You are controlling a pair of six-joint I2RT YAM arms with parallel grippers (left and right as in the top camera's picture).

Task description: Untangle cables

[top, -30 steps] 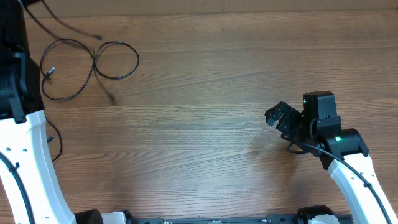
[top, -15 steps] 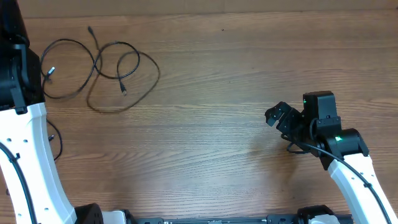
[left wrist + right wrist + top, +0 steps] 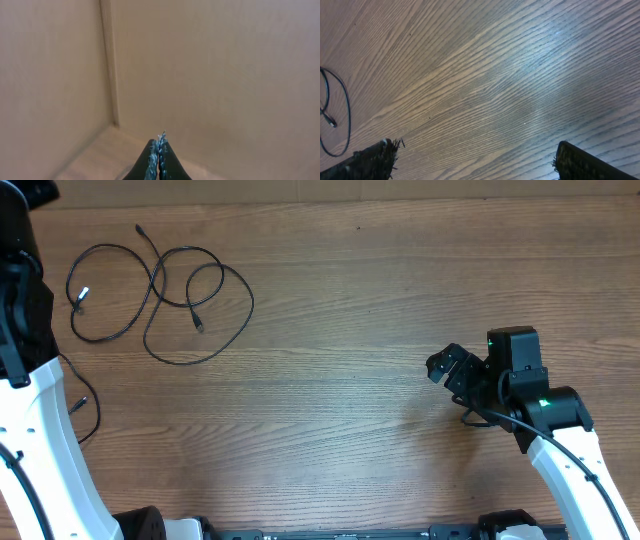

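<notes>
The cables [image 3: 152, 280] lie as thin black overlapping loops on the wooden table at the far left of the overhead view, with small plug ends free at their edges. One loop shows at the left border of the right wrist view as a cable [image 3: 348, 112]. My left gripper [image 3: 160, 143] is shut on nothing and faces a beige wall, away from the table. The left arm [image 3: 25, 300] stands just left of the loops. My right gripper [image 3: 445, 366] hovers open at the right, far from the cables, and the right gripper [image 3: 477, 161] has bare wood between its fingers.
Another thin black cord end [image 3: 78, 402] lies beside the left arm's white link [image 3: 45, 430]. The right arm [image 3: 560, 440] rises from the front right edge. The arm bases sit along the front edge.
A cable strand that ran up toward the top-left corner has dropped and spread into a wide loop on the table. The left arm has shifted further left. The right arm has not moved.
</notes>
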